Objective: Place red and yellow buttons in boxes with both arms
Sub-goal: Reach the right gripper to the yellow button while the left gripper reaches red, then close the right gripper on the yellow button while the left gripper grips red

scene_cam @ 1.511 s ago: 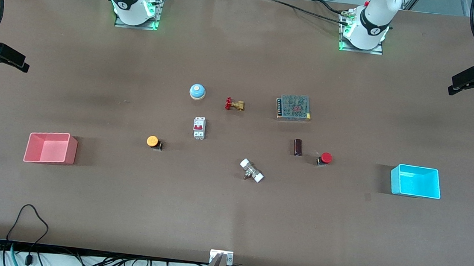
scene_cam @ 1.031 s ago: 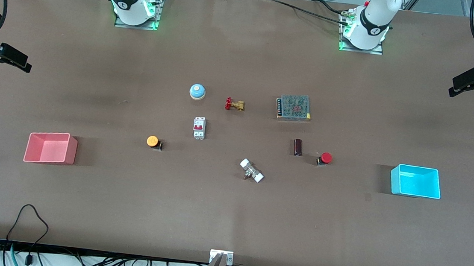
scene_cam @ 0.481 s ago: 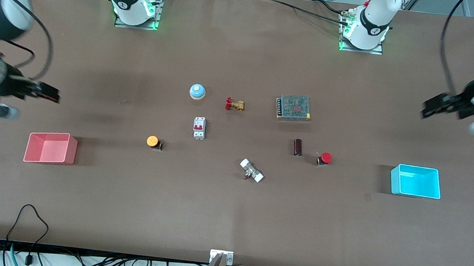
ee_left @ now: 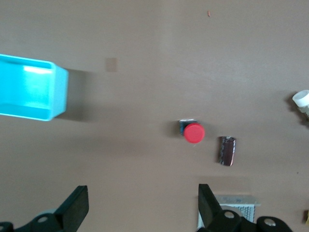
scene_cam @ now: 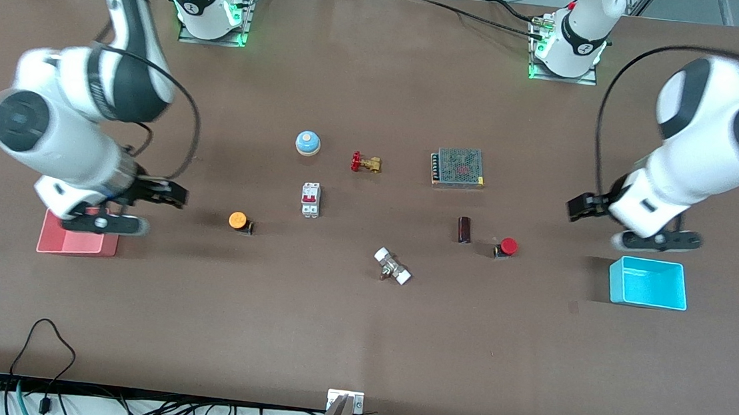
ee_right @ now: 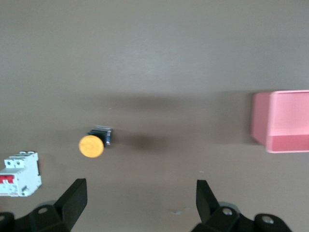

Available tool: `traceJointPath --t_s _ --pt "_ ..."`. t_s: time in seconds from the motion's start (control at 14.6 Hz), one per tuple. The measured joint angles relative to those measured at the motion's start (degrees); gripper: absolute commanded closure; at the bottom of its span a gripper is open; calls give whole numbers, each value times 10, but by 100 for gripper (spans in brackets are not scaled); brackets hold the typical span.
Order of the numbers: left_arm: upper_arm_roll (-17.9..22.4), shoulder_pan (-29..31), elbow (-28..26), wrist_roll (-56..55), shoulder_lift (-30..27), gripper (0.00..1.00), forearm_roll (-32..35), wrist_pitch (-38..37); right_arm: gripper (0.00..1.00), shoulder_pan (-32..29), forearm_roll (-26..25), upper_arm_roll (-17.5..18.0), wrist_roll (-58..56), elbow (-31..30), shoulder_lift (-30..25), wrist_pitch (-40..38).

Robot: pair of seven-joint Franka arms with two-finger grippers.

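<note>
The yellow button (scene_cam: 237, 221) lies on the table toward the right arm's end and also shows in the right wrist view (ee_right: 91, 146). The red button (scene_cam: 508, 247) lies toward the left arm's end and shows in the left wrist view (ee_left: 194, 133). The pink-red box (scene_cam: 79, 243) is partly hidden under the right arm. The cyan box (scene_cam: 647, 288) stands at the left arm's end. My right gripper (scene_cam: 168, 194) is open and empty over bare table between the pink-red box and the yellow button. My left gripper (scene_cam: 577, 207) is open and empty over bare table between the red button and the cyan box.
In the middle stand a blue bell (scene_cam: 307, 142), a brass valve (scene_cam: 365, 163), a white breaker (scene_cam: 311, 199), a metal power supply (scene_cam: 458, 168), a dark cylinder (scene_cam: 465, 230) beside the red button, and a white-capped fitting (scene_cam: 392, 266).
Both arms have swung in from the table's ends toward the middle, the right one now over the pink-red box, the left one above the cyan box. Nothing on the table has moved.
</note>
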Motion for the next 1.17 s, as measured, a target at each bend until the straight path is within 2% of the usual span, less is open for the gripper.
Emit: traceJointPath --t_s 0.21,0.34,0.55,0.76,1.17 --pt "-16 -10 -7 -35 51 0 0 67 0 13 52 0 1 0 38 19" --pt "-17 -26 -8 -57 86 0 0 108 0 19 66 0 1 1 62 44" --pt "-18 -41 -23 -70 121 0 4 169 0 43 67 1 1 2 91 72" --pt "-17 -42 -64 -70 128 0 4 237 0 57 67 1 1 2 114 78" --pt "-17 -46 -96 -71 155 0 14 294 0 58 67 -2 1 3 144 79"
